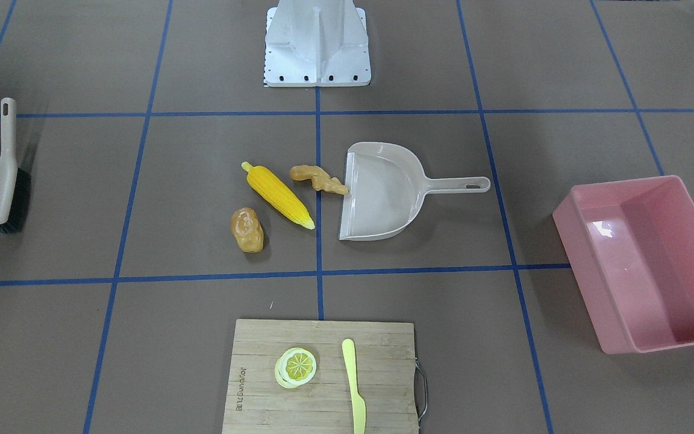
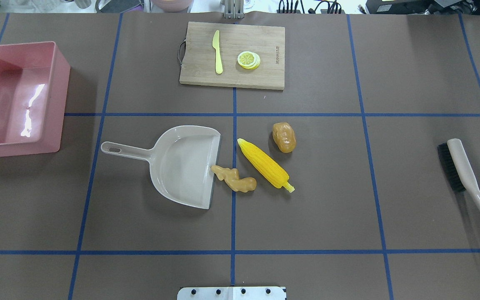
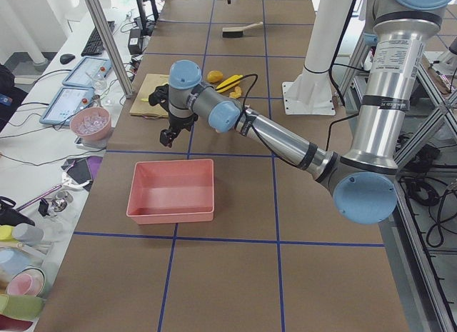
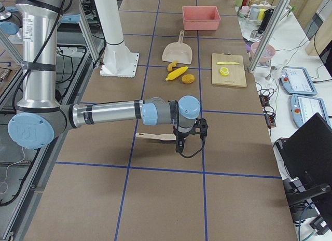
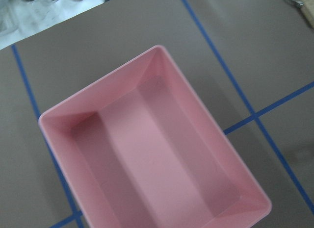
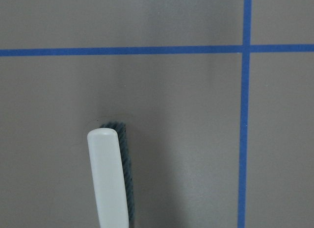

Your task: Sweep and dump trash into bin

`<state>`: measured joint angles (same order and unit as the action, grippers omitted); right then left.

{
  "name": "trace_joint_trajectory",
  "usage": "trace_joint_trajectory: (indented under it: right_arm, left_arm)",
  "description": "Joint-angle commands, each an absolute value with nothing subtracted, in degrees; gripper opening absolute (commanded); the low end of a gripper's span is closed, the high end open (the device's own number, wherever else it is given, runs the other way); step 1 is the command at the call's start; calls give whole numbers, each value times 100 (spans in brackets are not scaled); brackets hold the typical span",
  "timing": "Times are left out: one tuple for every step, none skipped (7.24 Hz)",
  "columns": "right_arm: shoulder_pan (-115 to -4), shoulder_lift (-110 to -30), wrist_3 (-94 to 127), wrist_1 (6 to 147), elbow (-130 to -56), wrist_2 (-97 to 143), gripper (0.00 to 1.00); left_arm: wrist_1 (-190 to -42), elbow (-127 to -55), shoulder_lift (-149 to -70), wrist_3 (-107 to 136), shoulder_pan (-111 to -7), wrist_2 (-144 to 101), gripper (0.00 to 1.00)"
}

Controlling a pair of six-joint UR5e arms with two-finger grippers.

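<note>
The trash lies mid-table: a yellow corn cob (image 1: 278, 194), a tan ginger root (image 1: 318, 178) whose tip touches the dustpan's lip, and a brown potato (image 1: 247, 229). The pink bin (image 1: 579, 265) stands empty on my left side and fills the left wrist view (image 5: 152, 149). My left gripper (image 3: 167, 137) hangs above the table just beyond the bin; it is open. My right gripper (image 4: 180, 146) hovers over the brush (image 4: 153, 136), and it is open. No fingers show in either wrist view.
A beige dustpan (image 1: 383, 193) lies beside the trash, its mouth toward it. The brush (image 1: 5, 175) lies far on my right side. A wooden cutting board (image 1: 323, 398) at the far edge carries a lemon slice (image 1: 296, 366) and a yellow knife (image 1: 354, 386).
</note>
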<state>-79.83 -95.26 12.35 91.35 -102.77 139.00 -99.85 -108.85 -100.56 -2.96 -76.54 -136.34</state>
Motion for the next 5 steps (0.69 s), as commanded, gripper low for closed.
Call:
trace_joint_trajectory:
  right_arm:
    - [-6959, -9789, 3407, 7735, -10519, 13660, 100]
    - [-6561, -10087, 4106, 6934, -10538, 13467, 100]
    - [-6435, -10281, 4218, 6613, -10547, 13508, 100]
    - [-6347, -10440, 4219, 6575, -10660, 13500, 100]
    - [-6233, -10772, 4219, 6574, -10948, 13465, 100]
  left_arm:
    - [-10937, -10916, -10327, -272, -6702, -13475, 99]
    - [-11212, -10916, -10458, -316, -6245, -13482, 99]
    - [-11363, -10977, -10772, -316, -5997, -13465, 99]
    - [-11338, -10934, -10836, -334, -5838, -13404, 99]
    - [-11434, -10942, -10820, -317, -5749, -13482, 100]
